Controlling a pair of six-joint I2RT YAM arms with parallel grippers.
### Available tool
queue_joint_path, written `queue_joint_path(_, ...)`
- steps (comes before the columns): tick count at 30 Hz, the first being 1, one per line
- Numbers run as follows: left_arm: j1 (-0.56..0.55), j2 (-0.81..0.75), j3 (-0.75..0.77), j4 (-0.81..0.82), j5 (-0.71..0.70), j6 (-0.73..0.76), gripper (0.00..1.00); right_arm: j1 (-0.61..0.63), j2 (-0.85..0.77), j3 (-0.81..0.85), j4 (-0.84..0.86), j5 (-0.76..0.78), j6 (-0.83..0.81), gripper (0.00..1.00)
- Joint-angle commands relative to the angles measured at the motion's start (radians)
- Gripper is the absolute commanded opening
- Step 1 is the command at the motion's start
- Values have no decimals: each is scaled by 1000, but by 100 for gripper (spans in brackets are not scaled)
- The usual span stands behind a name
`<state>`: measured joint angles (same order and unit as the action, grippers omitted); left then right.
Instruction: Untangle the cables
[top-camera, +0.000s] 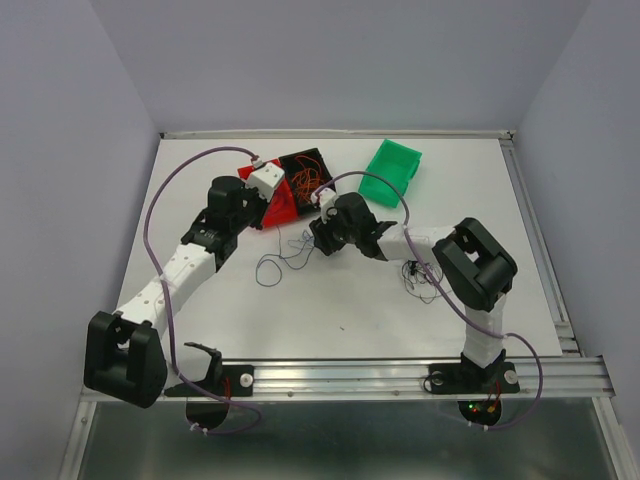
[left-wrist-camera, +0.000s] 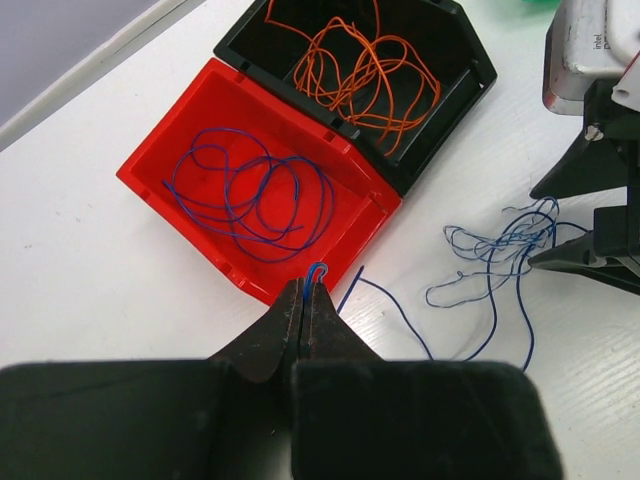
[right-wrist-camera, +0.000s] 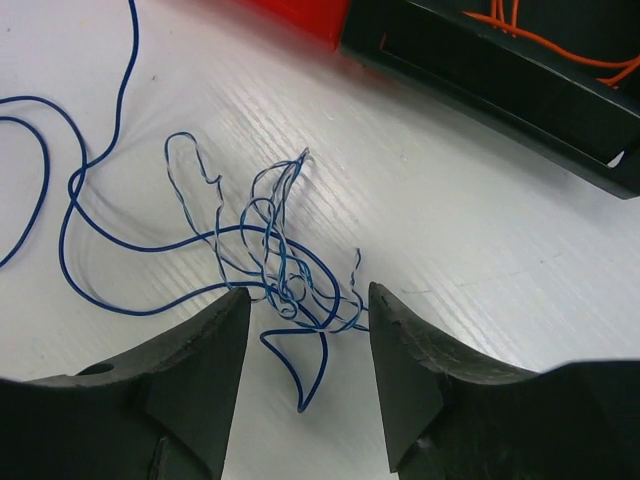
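Observation:
My left gripper (left-wrist-camera: 308, 287) is shut on a thin blue wire (left-wrist-camera: 317, 271) at the near rim of the red bin (left-wrist-camera: 170, 140), which holds loose blue wires (left-wrist-camera: 250, 190). A black bin (left-wrist-camera: 470, 60) to the right of it holds orange wires (left-wrist-camera: 365, 70). A small tangle of blue wires (right-wrist-camera: 285, 265) lies on the table between the open jaws of my right gripper (right-wrist-camera: 308, 312). In the top view the left gripper (top-camera: 263, 214) is at the red bin (top-camera: 281, 206), the right gripper (top-camera: 318, 232) is beside it, and a black wire tangle (top-camera: 420, 278) lies under the right arm.
A green bin (top-camera: 392, 172) stands tilted at the back right of the white table (top-camera: 340, 320). A long blue strand (top-camera: 272, 265) trails over the table's middle. The right gripper's fingers (left-wrist-camera: 590, 250) show at the right edge of the left wrist view.

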<state>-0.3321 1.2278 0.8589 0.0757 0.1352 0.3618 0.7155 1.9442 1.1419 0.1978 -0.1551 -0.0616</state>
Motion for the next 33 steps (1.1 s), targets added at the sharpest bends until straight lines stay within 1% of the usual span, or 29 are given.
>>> queue_joint_path(1, -5, -4, 8, 16, 9, 11, 0, 13, 12, 61, 69, -24, -23, 54)
queue_joint_path(4, -7, 1, 8, 16, 9, 12, 0, 15, 16, 65, 72, -21, -29, 50)
queue_joint_path(5, -7, 7, 9, 16, 9, 14, 0, 16, 18, 70, 72, -21, -29, 45)
queue_joint_path(6, -8, 9, 11, 15, 10, 17, 0, 18, 19, 73, 74, -20, -29, 32)
queue_joint_path(9, -15, 29, 12, 12, 17, 20, 0, 16, 10, 59, 83, -5, -27, 14)
queue_joint_path(10, -18, 36, 17, 3, 26, 26, 0, 16, -11, 47, 107, 3, -20, 5)
queue_joint_path(11, -22, 51, 20, -5, 30, 34, 0, 16, -31, 3, 129, 12, -14, 1)
queue_joint_path(12, -39, 62, 25, -10, 33, 37, 0, 16, -71, -17, 164, 34, -9, 0)
queue_joint_path(13, -47, 70, 26, -14, 34, 42, 0, 16, -71, -43, 181, 41, -3, 0)
queue_joint_path(15, -68, 93, 29, -24, 20, 51, 1, 16, -148, -111, 221, 57, 12, 1)
queue_joint_path(16, -83, 99, 31, -27, 9, 54, 3, 16, -204, -131, 232, 64, 29, 0)
queue_joint_path(19, -97, 111, 31, -31, 12, 62, 8, 16, -281, -194, 256, 113, 58, 0)
queue_joint_path(20, -102, 113, 29, -33, 21, 62, 15, 16, -330, -209, 258, 130, 95, 0)
queue_joint_path(21, -102, 107, 28, -39, 32, 68, 18, 16, -353, -231, 259, 179, 109, 0)
queue_joint_path(22, -105, 105, 26, -43, 49, 71, 21, 16, -378, -246, 259, 195, 140, 0)
queue_joint_path(23, -108, 98, 25, -48, 91, 78, 30, 16, -430, -261, 261, 203, 152, 1)
queue_joint_path(24, -110, 95, 25, -54, 121, 88, 35, 18, -453, -272, 264, 206, 161, 1)
queue_joint_path(25, -114, 90, 20, -65, 171, 98, 44, 16, -479, -295, 265, 207, 183, 1)
queue_joint_path(27, -122, 79, 16, -71, 210, 109, 50, 18, -537, -312, 265, 218, 206, 0)
queue_joint_path(31, -122, 56, 3, -70, 277, 120, 57, 16, -616, -349, 265, 255, 261, 0)
queue_joint_path(33, -122, 36, -3, -67, 337, 129, 65, 16, -645, -364, 265, 258, 276, 0)
